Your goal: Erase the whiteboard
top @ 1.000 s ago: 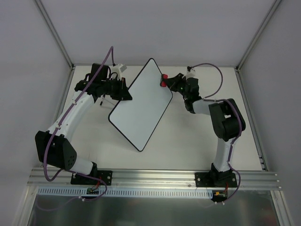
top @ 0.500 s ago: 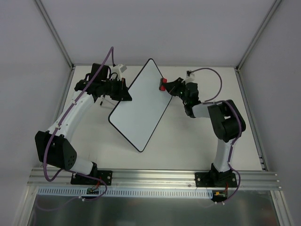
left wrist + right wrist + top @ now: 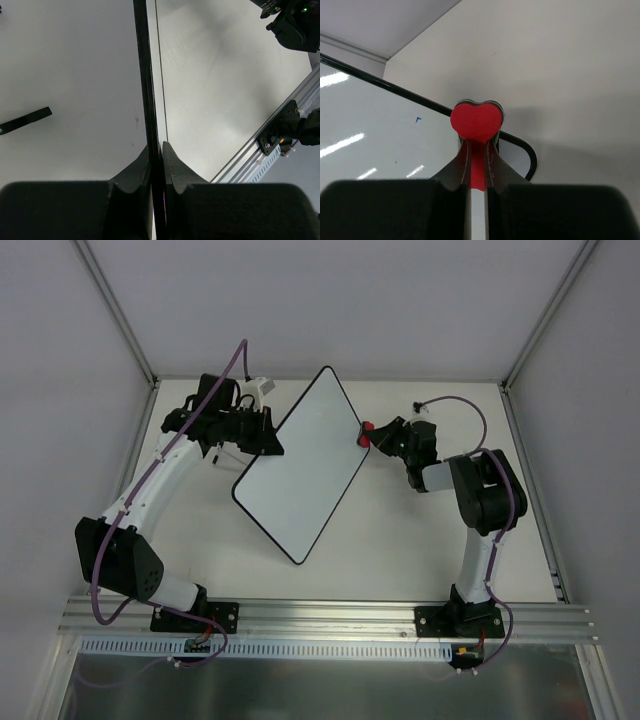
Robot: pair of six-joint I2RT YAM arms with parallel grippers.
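The whiteboard (image 3: 300,465) lies slanted in the middle of the table, white with a thin black rim. My left gripper (image 3: 268,443) is shut on its left edge; the left wrist view shows the rim (image 3: 145,90) edge-on between the fingers. My right gripper (image 3: 374,437) is shut on the red eraser (image 3: 365,431), at the board's right corner. In the right wrist view the red eraser (image 3: 475,120) sits over the board's rim (image 3: 410,94) near the rounded corner. A tiny blue mark (image 3: 418,119) shows on the whiteboard (image 3: 370,135).
A grey wall stands behind the table. A metal rail (image 3: 330,617) runs along the near edge with both arm bases (image 3: 195,618) on it. A small black clip (image 3: 25,120) shows on the table in the left wrist view.
My right gripper moved the red eraser rightward and a little down along the board's upper right edge, to its right corner. The left gripper and board barely moved.
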